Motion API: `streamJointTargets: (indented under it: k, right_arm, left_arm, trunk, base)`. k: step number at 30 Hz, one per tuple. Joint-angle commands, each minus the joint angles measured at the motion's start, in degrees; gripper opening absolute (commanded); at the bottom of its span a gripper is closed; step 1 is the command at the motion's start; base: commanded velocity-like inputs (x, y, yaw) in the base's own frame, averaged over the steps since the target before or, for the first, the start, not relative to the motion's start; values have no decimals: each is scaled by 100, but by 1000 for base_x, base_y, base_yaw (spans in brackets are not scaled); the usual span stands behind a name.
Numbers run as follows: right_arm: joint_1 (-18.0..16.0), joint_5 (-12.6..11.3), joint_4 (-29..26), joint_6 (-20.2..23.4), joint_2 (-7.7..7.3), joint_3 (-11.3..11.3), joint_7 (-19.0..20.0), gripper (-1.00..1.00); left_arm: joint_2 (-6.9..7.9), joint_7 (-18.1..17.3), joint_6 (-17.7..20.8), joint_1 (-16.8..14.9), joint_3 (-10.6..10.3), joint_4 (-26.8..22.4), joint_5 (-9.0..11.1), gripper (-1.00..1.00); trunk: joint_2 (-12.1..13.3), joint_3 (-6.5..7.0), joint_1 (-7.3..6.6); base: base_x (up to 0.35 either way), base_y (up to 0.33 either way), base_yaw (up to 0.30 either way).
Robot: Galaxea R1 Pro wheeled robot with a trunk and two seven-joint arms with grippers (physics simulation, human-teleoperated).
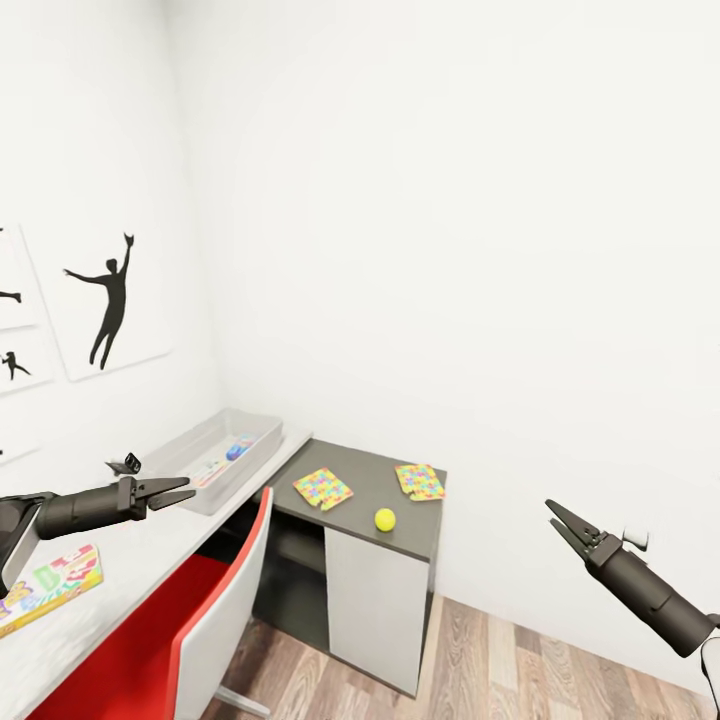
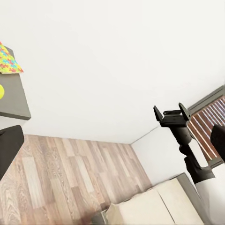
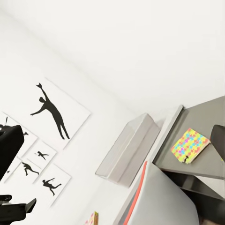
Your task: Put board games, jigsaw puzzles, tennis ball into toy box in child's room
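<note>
Blocking the table (image 1: 120,570): red chair (image 1: 180,640).

Matt grey toy box (image 1: 215,445), wood-plank floor (image 1: 500,660), glossy red chair (image 1: 215,610).

Head cam high, facing room corner, tabletop (image 1: 120,560) below. My left wrist cam faces floor, far wall. Right wrist cam faces pictures; shares toy box (image 1: 215,455) with head.

Colourful flat lettered game box (image 1: 50,585) on the pale grey desk top (image 1: 130,570): cut by the frame's left edge. Small blue and white items (image 1: 225,460) inside the shallow light grey bin (image 1: 215,445): too small to identify. Black silhouette pictures (image 1: 12,330) above desk: partly cropped.
</note>
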Motion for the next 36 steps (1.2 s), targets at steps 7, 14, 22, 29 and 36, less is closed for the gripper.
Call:
streamJointTargets:
  k: [7,14,22,29,36]
  right_arm:
    - [-3,-3,2,27,-13,-3,-10,100]
    - [-3,29,14,27,29,17,-237,100]
    - [-39,31,364,127,-17,61,-1187,100]
    - [-10,69,509,627,-73,87,-2173,100]
    - [3,648,886,697,-20,299,-3325,100]
  left_arm:
    - [-10,-21,57,0,-4,0,0,100]
    - [-24,-21,57,0,-17,0,-1,100]
    - [-153,-21,63,0,-36,0,-25,100]
    - [-374,4,17,0,-101,0,-90,100]
    - [-603,495,-61,0,-161,0,-117,100]
  trunk:
    - [-5,22,1]
    - [-5,37,1]
    - [-5,39,1]
    - [-5,39,1]
    - [-5,39,1]
  base:
    - [-124,-63,-82]
    - [-21,-20,-51]
    - [-3,-3,-7]
    - [0,0,0]
    - [0,0,0]
